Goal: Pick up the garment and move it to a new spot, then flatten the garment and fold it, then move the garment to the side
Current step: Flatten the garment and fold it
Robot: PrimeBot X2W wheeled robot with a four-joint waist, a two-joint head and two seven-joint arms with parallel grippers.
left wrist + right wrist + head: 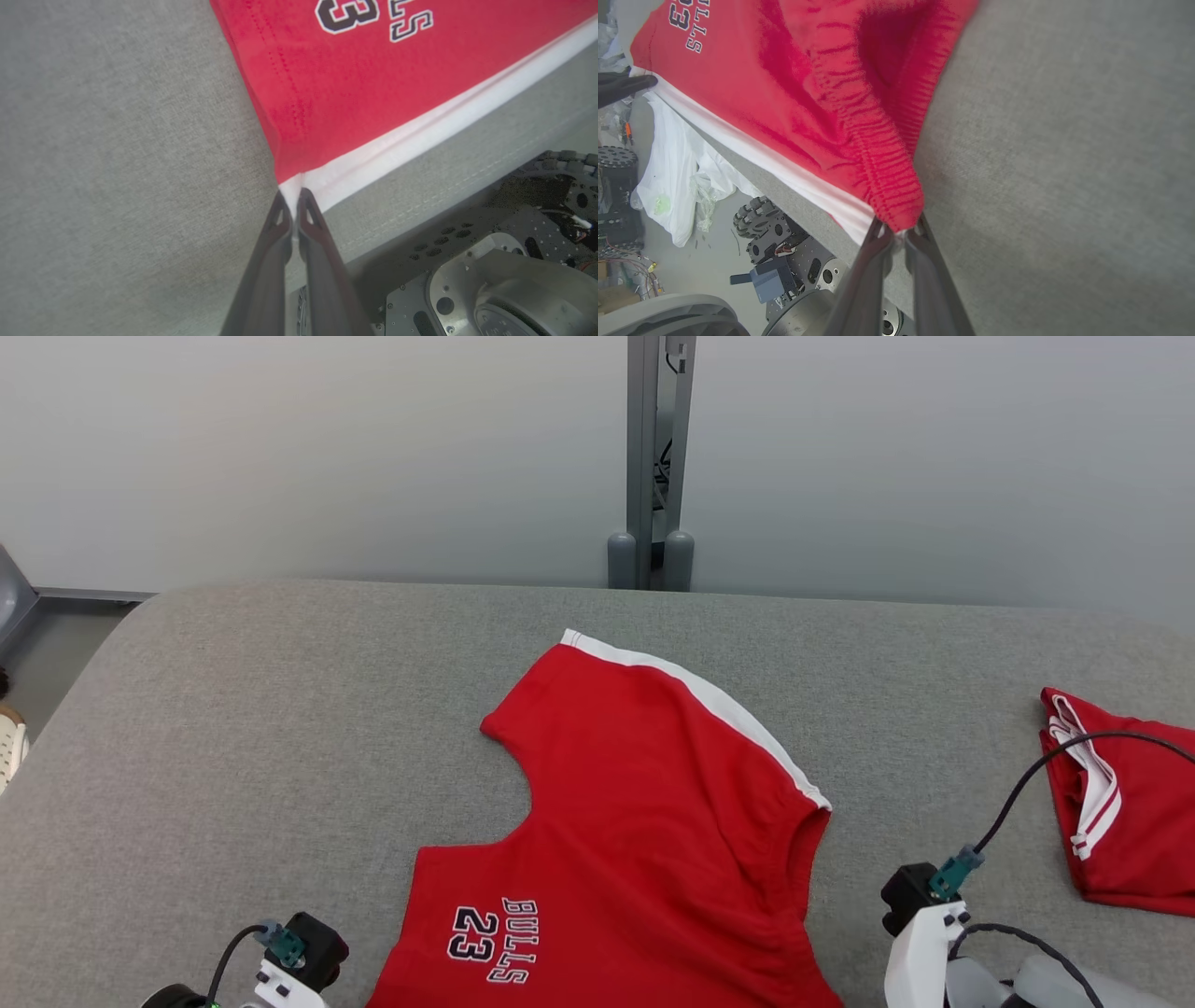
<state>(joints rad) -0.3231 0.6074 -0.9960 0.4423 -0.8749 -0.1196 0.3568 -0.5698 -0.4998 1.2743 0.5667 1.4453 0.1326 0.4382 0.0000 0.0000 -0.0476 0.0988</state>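
1. The red shorts (644, 821) lie spread on the grey worktop (280, 709), with their near side close to its front edge. The left tool (292, 198) is clenched on the white-trimmed corner. The right tool (899, 228) is clenched on the gathered waistband corner.
2. Both grips look like fingertip bites on very little cloth. A sharp pull apart could probably tear a corner free, and that side would drop and crumple.
3. The waistband is elastic and bunched. If it is stretched unevenly it may spring back and leave ridges where flat cloth is wanted.
4. The far leg rests on rough fabric. Dragging instead of lifting could roll it under.
5. Pulling towards the robot risks the near side sliding off the front edge.
6. A second red garment (1120, 812) lies well to the right, with the right arm's cable (1027, 784) arching near it. Carrying the shorts that way could overlap the two or catch the cable.
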